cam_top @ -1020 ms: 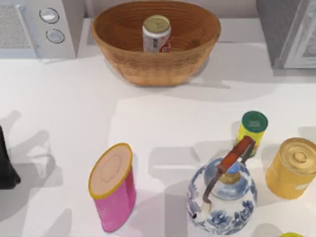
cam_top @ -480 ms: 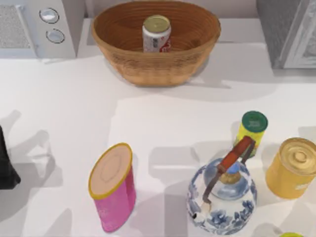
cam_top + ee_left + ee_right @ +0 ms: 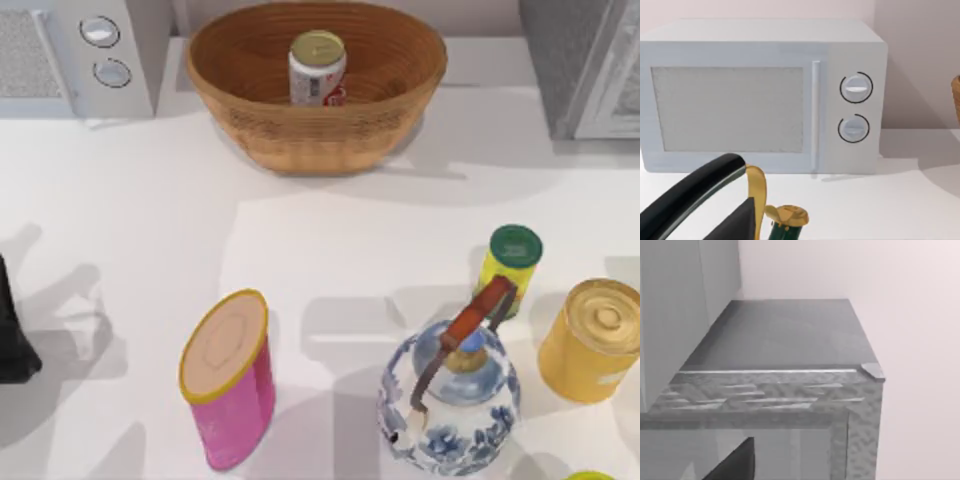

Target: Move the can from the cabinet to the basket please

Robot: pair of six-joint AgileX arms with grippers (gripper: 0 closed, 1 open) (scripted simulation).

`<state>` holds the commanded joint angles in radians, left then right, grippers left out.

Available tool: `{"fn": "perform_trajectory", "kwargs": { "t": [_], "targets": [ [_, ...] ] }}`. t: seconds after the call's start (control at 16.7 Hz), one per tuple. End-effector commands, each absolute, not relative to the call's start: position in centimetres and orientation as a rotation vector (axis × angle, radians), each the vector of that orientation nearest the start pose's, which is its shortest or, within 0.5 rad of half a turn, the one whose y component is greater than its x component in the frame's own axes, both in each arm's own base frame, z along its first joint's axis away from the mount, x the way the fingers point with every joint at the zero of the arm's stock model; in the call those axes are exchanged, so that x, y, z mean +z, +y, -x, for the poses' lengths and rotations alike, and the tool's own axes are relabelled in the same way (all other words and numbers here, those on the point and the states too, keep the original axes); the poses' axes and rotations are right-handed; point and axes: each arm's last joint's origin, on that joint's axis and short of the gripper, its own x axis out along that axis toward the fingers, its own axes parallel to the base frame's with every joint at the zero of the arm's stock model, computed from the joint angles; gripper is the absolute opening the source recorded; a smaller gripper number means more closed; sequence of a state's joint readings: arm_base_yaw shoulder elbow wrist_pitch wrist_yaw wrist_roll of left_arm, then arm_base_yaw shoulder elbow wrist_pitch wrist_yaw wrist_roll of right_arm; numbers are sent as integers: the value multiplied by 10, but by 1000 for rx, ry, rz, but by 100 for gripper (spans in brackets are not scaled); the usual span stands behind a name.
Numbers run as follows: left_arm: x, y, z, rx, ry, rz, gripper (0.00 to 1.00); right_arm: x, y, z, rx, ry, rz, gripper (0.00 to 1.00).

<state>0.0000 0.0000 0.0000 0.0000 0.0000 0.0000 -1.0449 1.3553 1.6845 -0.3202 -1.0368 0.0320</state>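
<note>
Standing upright inside the basket (image 3: 316, 95), the can (image 3: 317, 68) sits at the back of the table, its gold-green top facing up. My left arm (image 3: 12, 335) is parked at the table's left edge, well apart from the basket; whether its gripper is clenched or released I cannot tell. Its wrist view faces the microwave (image 3: 762, 95), with the basket's rim (image 3: 956, 97) just showing beside it. My right arm's wrist view looks at the top of the cabinet (image 3: 785, 365); its gripper's state I cannot tell either. Nearer the front stand a pink canister (image 3: 230, 378), a teapot (image 3: 450, 395), a bottle (image 3: 510, 265) and a yellow tin (image 3: 592, 340).
</note>
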Motion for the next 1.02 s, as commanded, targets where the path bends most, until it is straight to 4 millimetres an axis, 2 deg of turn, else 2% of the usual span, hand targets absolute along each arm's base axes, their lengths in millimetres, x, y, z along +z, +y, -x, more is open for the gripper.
{"fn": "perform_trajectory", "kwargs": {
  "t": [0.18,0.54,0.78,1.02],
  "targets": [
    [160,-1,-106,0,0,0,100,510,-200,-154,5,2,-4,100],
    [160,-1,-106,0,0,0,100,511,-200,-155,2,-1,0,100],
    [160,-1,-106,0,0,0,100,515,-182,-178,1,-11,13,100],
    [160,-1,-106,0,0,0,100,519,-142,-216,-1,-21,14,100]
  ]
}}
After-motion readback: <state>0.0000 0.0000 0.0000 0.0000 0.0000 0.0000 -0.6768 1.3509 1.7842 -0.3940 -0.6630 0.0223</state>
